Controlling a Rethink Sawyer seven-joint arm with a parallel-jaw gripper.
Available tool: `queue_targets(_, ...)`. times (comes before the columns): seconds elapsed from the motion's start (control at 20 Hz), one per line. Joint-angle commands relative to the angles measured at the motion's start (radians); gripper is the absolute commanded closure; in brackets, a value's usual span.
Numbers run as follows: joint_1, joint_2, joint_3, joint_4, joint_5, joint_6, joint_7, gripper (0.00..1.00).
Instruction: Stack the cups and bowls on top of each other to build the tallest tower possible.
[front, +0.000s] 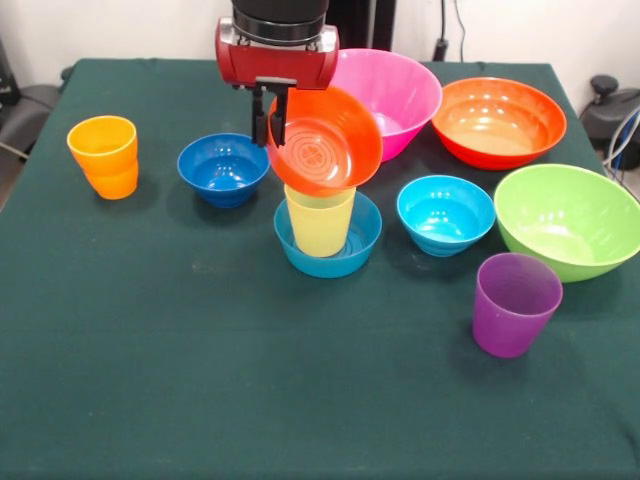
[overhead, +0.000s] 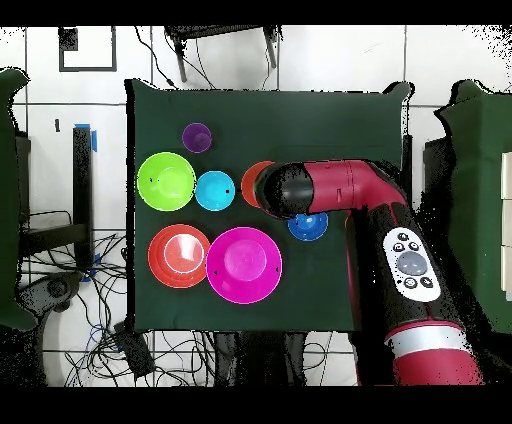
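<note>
My gripper (front: 268, 130) is shut on the rim of a small orange-red bowl (front: 328, 142), holding it tilted with its inside facing the camera. The bowl hangs right over the yellow cup (front: 320, 222), which stands upright in a mid-blue small bowl (front: 345, 250). The bowl's lower edge meets the cup's rim, and I cannot tell whether they touch. In the overhead view the arm (overhead: 340, 190) hides this tower, and only an edge of the orange-red bowl (overhead: 252, 183) shows.
An orange cup (front: 103, 155) stands at the left and a dark blue small bowl (front: 223, 168) beside the tower. Right of it are a cyan small bowl (front: 446, 213), a purple cup (front: 515, 303) and a lime green bowl (front: 570, 220). Pink (front: 395, 90) and orange-red (front: 498, 120) large bowls sit behind.
</note>
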Motion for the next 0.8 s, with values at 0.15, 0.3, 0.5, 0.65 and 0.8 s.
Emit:
queue_targets(0.15, 0.032, 0.063, 0.0, -0.038, -0.014, -0.024, 0.046, 1.0)
queue_targets(0.3, 0.032, 0.064, 0.001, -0.039, -0.012, -0.022, 0.045, 1.0)
queue_targets(0.5, 0.033, 0.064, 0.001, -0.038, -0.013, -0.028, 0.048, 1.0)
queue_targets(0.65, 0.031, 0.065, 0.002, -0.04, -0.011, -0.022, 0.043, 1.0)
queue_targets(0.8, 0.029, 0.064, 0.004, -0.036, -0.012, -0.034, 0.043, 1.0)
